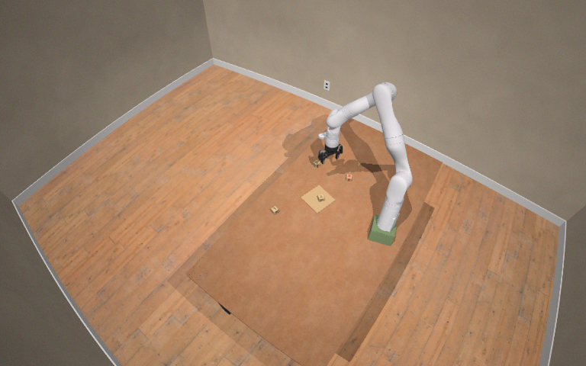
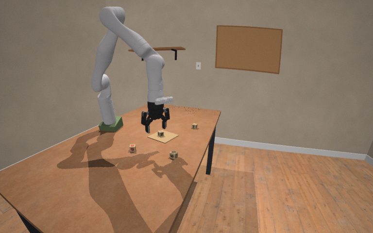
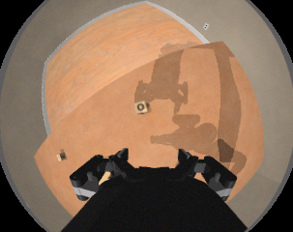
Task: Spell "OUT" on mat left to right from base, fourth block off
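The tan mat (image 1: 317, 200) lies flat on the table, with one block (image 1: 320, 197) on it; both show in the exterior view, mat (image 2: 163, 136) and block (image 2: 161, 133). Three blocks lie off the mat: a dark-lettered one (image 1: 316, 163) (image 2: 173, 154), a red-lettered one (image 1: 348, 176) (image 2: 132, 148), and one further along the table's edge (image 1: 274, 209) (image 2: 194, 125). The dark-lettered one has an O on top. My gripper (image 1: 330, 154) (image 2: 156, 127) is open and empty, raised over the table close to the dark-lettered block. The wrist view shows that block (image 3: 141, 107) ahead of the fingers.
The arm's green base (image 1: 382, 231) stands at one long side of the table. The dark-lettered block lies close to the opposite table edge (image 2: 204, 144). Another block shows small at the left of the wrist view (image 3: 61, 154).
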`<state>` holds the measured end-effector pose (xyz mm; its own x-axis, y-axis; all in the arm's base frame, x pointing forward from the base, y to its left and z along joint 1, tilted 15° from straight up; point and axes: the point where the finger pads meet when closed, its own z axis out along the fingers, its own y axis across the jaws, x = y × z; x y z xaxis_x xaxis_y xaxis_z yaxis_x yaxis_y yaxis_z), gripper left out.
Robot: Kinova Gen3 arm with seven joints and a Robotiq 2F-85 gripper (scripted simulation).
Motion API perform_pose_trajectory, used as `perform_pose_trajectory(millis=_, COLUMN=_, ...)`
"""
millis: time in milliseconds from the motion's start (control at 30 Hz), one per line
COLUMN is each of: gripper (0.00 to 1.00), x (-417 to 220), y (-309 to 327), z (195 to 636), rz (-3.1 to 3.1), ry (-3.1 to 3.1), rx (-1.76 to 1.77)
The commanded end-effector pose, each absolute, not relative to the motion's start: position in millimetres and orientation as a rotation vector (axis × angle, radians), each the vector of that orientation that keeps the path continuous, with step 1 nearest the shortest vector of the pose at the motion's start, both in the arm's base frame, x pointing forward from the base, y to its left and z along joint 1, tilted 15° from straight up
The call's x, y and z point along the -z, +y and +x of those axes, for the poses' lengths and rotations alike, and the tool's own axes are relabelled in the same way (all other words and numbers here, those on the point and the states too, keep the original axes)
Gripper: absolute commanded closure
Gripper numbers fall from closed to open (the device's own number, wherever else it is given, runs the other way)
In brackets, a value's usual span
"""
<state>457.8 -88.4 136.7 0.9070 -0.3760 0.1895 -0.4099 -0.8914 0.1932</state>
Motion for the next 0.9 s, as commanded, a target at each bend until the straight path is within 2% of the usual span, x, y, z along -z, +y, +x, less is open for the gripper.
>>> perform_pose_trajectory(millis=0, gripper=0.00, x=-139, y=-88, z=458, rz=2.842, ry=-0.594, rx=-0.222)
perform_pose_trajectory(millis=867, gripper=0.00, x=-138, y=-98, z=424, rz=2.841, ry=-0.591, rx=-0.225)
